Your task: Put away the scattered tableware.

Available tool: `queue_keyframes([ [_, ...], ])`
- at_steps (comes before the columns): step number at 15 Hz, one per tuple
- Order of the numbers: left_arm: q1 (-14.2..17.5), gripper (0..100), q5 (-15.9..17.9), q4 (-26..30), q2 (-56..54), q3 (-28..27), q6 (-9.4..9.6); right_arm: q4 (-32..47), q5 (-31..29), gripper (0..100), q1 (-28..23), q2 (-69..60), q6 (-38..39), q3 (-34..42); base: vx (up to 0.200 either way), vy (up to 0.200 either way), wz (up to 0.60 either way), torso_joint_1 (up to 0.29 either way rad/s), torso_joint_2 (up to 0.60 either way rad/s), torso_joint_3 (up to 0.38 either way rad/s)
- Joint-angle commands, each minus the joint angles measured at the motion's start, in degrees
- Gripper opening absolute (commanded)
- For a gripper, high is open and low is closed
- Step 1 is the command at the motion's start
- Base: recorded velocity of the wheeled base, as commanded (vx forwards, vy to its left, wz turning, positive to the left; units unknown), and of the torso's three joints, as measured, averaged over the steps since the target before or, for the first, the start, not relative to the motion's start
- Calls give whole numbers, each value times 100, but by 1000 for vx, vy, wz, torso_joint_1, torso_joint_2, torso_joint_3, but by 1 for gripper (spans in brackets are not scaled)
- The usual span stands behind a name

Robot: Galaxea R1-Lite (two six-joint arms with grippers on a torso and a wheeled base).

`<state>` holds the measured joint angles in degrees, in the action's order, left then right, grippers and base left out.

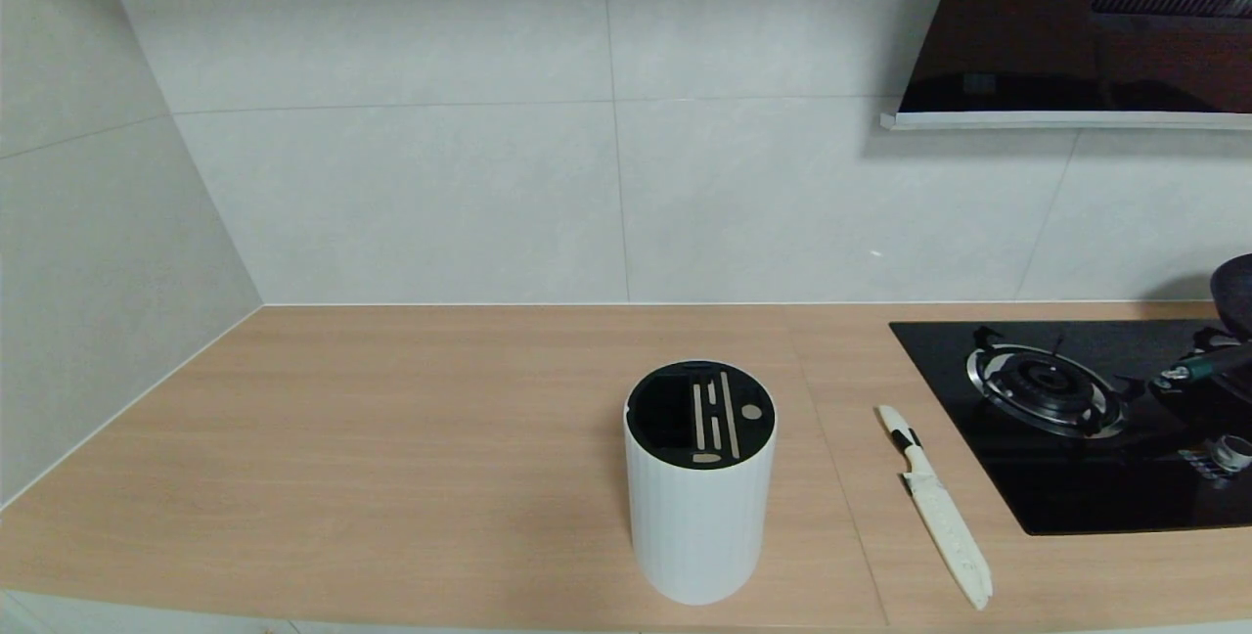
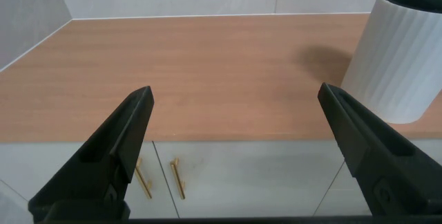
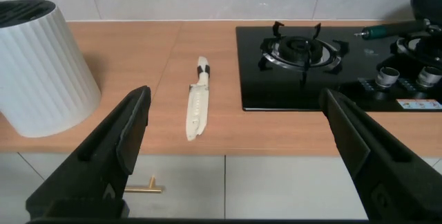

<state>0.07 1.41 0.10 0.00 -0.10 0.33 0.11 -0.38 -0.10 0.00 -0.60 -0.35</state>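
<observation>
kitchen counter, mid-tidy: a white knife [image 1: 934,505] lies flat on the wooden countertop [image 1: 391,438], handle toward the tiled wall and blade toward the front edge, between a white ribbed knife holder [image 1: 699,507] and the black gas hob [image 1: 1076,492], touching neither. the holder stands upright near the counter's front edge, its black slotted top facing up. the left gripper [image 2: 235,99] hangs off the front edge of the counter, above cabinet doors with brass handles [image 2: 176,179], its two dark fingers spread wide and holding nothing; the holder [image 2: 400,58] stands near it. the right gripper [image 3: 235,96] hangs likewise off the edge, fingers wide apart and empty, facing the knife [image 3: 197,106] and a burner [image 3: 300,50] on the hob.
</observation>
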Motion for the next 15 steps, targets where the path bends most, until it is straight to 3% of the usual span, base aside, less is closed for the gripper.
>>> queue_keyframes([
  [1,1,100,-1,-1,0,1,2,-64,222,100,27,97,77,-492,0,0,0,0,0,0],
  [3,1,100,-1,-1,0,1,2,103,433,100,159,835,420,-1265,0,0,0,0,0,0],
  [6,1,100,-1,-1,0,1,2,68,442,100,273,2197,-72,-1608,0,0,0,0,0,0],
  [11,1,100,-1,-1,0,1,2,-20,442,100,282,4386,-134,-2531,0,0,0,0,0,0],
  [13,1,100,-1,-1,0,1,2,-292,451,100,291,5309,-134,-2830,0,0,0,0,0,0],
  [15,1,100,-1,-1,0,1,2,-1408,468,100,300,6478,-134,-2847,0,0,0,0,0,0],
])
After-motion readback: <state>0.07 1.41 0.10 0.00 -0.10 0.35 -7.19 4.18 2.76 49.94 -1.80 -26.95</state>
